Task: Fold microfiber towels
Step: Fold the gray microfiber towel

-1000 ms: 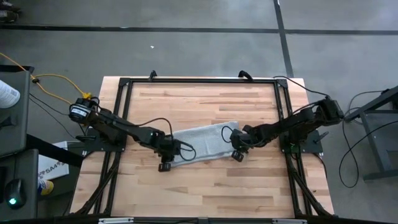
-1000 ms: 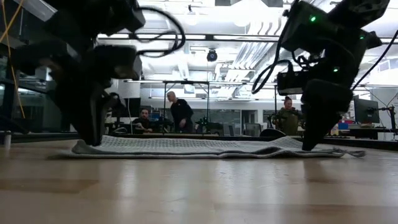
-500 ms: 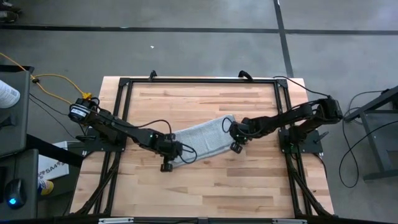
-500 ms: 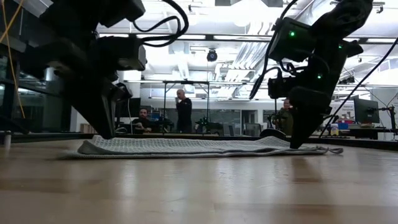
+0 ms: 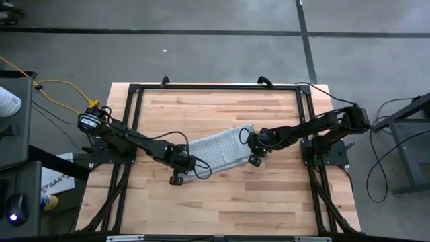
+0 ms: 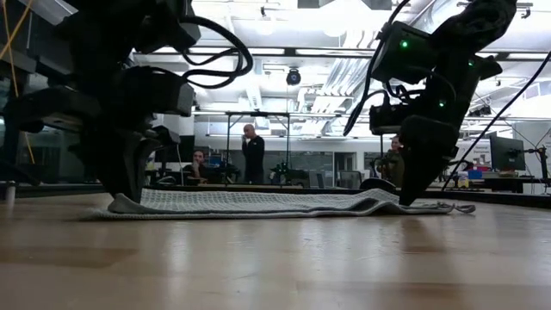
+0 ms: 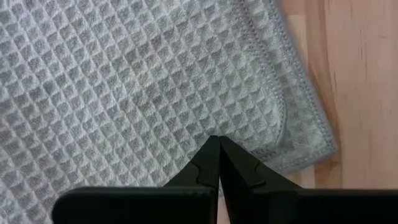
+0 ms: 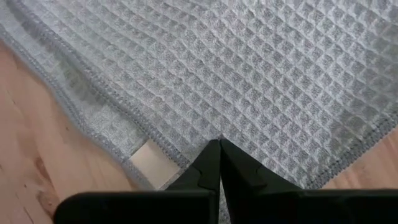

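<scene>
Grey towel (image 5: 216, 150) lies mid-table (image 5: 222, 202); from above we see the left gripper (image 5: 183, 168) and right gripper (image 5: 254, 149) at its opposite ends, bare wood all around. Low down, its ends are raised a little at the grippers. At each wrist, we see fingers pinched together on towel.

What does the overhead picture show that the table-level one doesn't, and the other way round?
Only the overhead view shows the towel's whole outline, lying slanted on the wooden table, and both arms reaching in from opposite sides to its two ends, left gripper and right gripper.

Only the table-level view shows the room behind: people at desks and ceiling lights. It also shows the towel lying nearly flat, raised a little at the ends where the grippers meet it.

Both show the towel with a shut gripper at each end.
</scene>
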